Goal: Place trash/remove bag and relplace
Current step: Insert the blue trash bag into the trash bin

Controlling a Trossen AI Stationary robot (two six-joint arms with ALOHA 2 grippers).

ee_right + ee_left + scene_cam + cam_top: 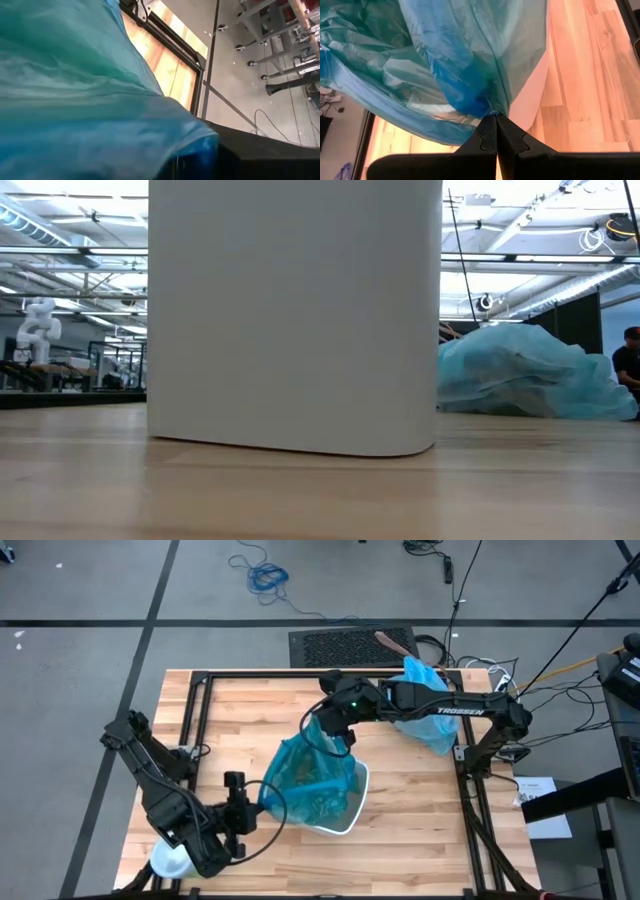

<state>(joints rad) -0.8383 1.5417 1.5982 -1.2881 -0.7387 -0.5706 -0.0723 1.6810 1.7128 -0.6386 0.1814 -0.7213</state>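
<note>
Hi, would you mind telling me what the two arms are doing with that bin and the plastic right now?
Both arms are handling the bag that sits in the white bin at the middle of the wooden table. The left gripper is shut on a bunched corner of the bag at the bin's near-left side. The right gripper is shut on the bag's far edge, lifting it above the bin. A second, paler blue bag lies by the table's far right edge.

The wooden table point(420, 810) carries a white bin point(352, 808) and a crumpled light-blue bag point(428, 710).
</note>
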